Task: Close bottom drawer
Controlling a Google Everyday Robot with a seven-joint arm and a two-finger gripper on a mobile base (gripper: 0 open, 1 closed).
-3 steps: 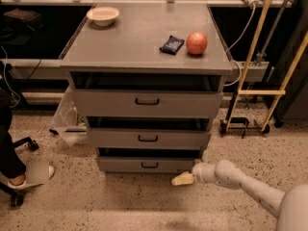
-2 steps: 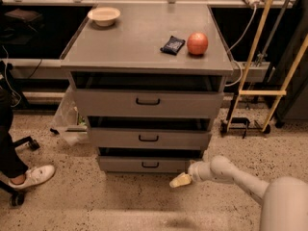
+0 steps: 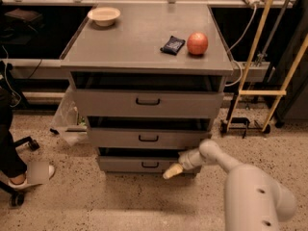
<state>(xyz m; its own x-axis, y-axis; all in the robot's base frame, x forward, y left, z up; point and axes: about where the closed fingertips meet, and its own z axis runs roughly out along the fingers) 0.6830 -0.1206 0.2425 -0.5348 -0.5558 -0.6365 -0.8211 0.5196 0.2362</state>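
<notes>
at bottom drawer front — gripper

Arm reached out low, gripper pointed left and down.
The white arm is seen entering from the near right corner, bent at a rounded joint and extended leftward; the cream-tipped gripper is held at its end, low in the scene, just right of centre.

Matt grey bottom drawer, seemingly painted metal; smooth cream plastic gripper at its four o'clock, over speckled floor.
</notes>
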